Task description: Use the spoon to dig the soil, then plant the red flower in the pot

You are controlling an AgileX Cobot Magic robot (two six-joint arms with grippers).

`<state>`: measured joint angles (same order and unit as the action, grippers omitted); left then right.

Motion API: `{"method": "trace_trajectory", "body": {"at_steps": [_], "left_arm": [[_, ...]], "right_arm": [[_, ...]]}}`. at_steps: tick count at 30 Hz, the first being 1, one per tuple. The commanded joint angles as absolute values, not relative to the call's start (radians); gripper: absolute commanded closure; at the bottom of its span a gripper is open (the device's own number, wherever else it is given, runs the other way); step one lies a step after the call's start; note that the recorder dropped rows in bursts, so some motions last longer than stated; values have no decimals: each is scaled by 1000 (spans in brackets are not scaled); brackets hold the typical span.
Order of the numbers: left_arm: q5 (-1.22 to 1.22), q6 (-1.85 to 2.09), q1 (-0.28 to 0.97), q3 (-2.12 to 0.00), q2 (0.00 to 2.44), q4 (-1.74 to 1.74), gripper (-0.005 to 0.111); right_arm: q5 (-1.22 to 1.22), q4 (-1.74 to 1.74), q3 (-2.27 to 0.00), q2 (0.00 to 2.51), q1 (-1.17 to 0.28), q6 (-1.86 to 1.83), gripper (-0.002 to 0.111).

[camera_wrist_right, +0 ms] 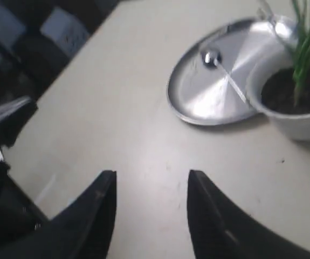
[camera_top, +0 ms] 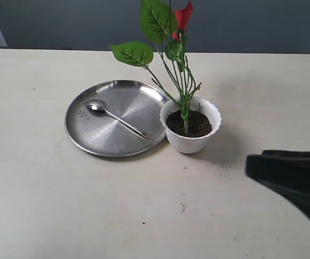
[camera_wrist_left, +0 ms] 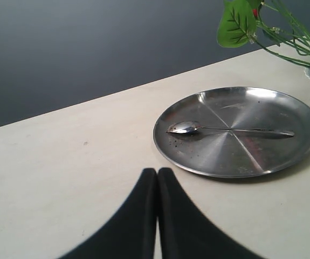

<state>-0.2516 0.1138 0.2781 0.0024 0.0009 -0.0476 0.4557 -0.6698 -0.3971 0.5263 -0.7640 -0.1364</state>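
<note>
The table (camera_top: 36, 205) was wide, pale and mostly bare around the things, with its far edge running behind the flower; plenty of room looked free at front and left for arm moves. The steel plate (camera_top: 117, 102) lay flat left of centre, touching or just beside the pot; it looked rigid and slick, with a low rim and a few soil crumbs on it. The red flower (camera_top: 183, 16) stood upright with its stems in the soil, its top cut off by the frame; probably light, with springy thin stems, so the bundled base seemed the best hold, not the leaves. The pot (camera_top: 191, 141) was white plastic with a scalloped rim, likely light and easy to tip if nudged. The soil (camera_top: 198, 125) filled it, dark and crumbly, prone to spill. The spoon (camera_top: 118, 118) lay on the plate, bowl toward the far left; thin, stiff and slippery, best pinched at mid handle. The right gripper (camera_wrist_right: 149, 208) was moving, part open and empty, high above the table's right front. The left gripper (camera_wrist_left: 157, 216) was pressed closed on nothing, well short of the plate.
</note>
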Motion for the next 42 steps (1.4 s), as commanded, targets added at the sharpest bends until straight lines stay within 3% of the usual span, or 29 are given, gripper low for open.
{"method": "trace_trajectory", "body": {"at_steps": [1, 6, 10, 22, 32, 42], "left_arm": [[-238, 112, 283, 0, 0, -39, 106], [-238, 112, 283, 0, 0, -39, 106], [-238, 112, 283, 0, 0, -38, 106], [-238, 112, 283, 0, 0, -40, 106], [-238, 112, 283, 0, 0, -40, 106], [-238, 112, 283, 0, 0, -40, 106]], "right_arm": [[484, -689, -319, 266, -584, -160, 66], [506, -694, -226, 0, -399, -208, 66], [527, -738, -184, 2, -326, -221, 66], [476, -765, -142, 8, -327, -345, 66], [410, -222, -80, 0, -327, 134, 66], [282, -157, 0, 0, -327, 225, 66]]}}
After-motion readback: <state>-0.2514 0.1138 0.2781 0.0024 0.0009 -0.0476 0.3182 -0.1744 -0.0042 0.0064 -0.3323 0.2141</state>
